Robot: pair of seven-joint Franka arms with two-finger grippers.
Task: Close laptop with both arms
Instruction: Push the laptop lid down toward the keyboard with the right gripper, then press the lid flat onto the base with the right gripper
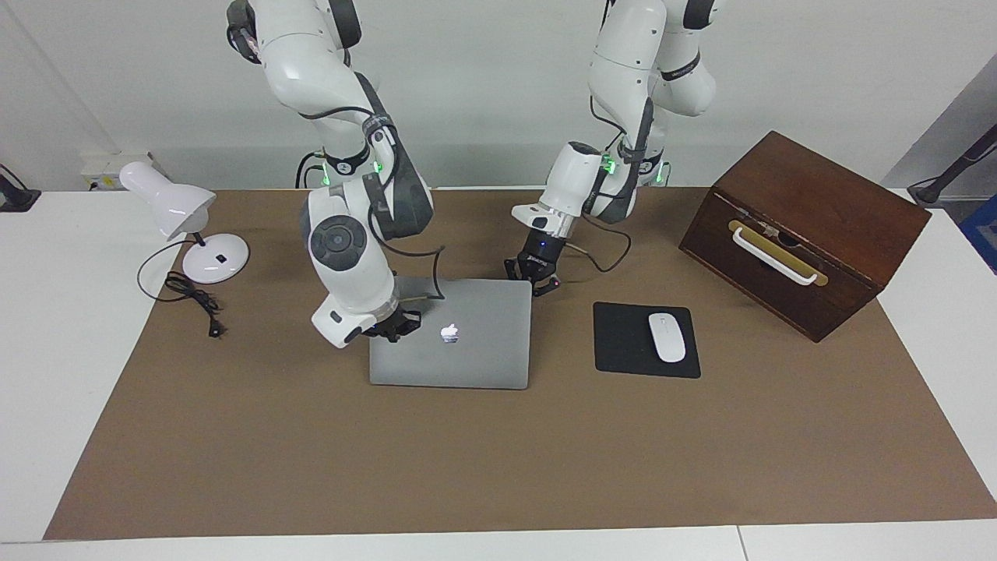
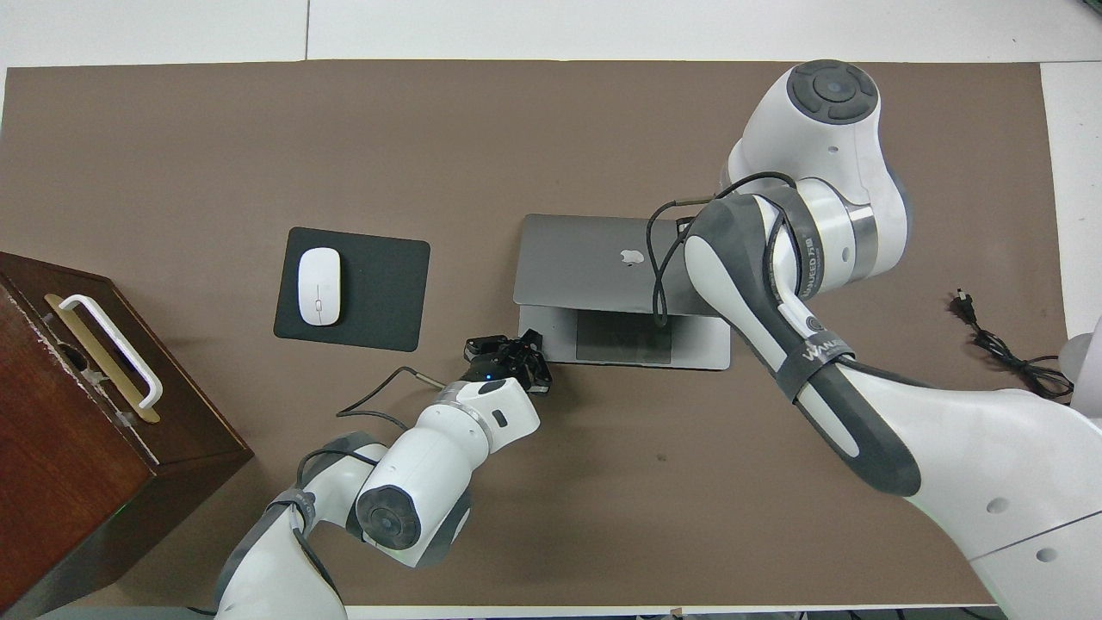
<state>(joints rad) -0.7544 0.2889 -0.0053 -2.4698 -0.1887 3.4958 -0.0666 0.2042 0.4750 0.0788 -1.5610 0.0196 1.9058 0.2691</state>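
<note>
While the laptop [image 1: 459, 335] sits near the middle of the brown surface [image 1: 498, 460], its lid leans well down over the keyboard half, so the closing looks partway done and not finished: the overhead view shows a strip of the base and trackpad uncovered at the robots' edge.

The right gripper [image 1: 393, 323] is on the outer face of the lid, beside the logo toward the right arm's end; I cannot tell how its fingers stand. The left gripper [image 1: 535, 274] is at the laptop's corner nearest the robots, toward the left arm's end, close to the base edge; its fingers are shut and hold nothing.

As I judge it, the next move calls for the right gripper to press the lid down toward the robots in an arc about the hinge, which lies on the edge farther from them, while the left gripper steadies the base or clears the closing gap so it is not pinched.

The open room is generous: bare surface lies all around the laptop's farther edge. The mouse pad [image 1: 627, 343] with its mouse [image 1: 667, 336] lies beside the laptop toward the left arm's end, apart from it. The wooden box [image 1: 810, 210] and the lamp [image 1: 187, 226] stand well apart at either end.
</note>
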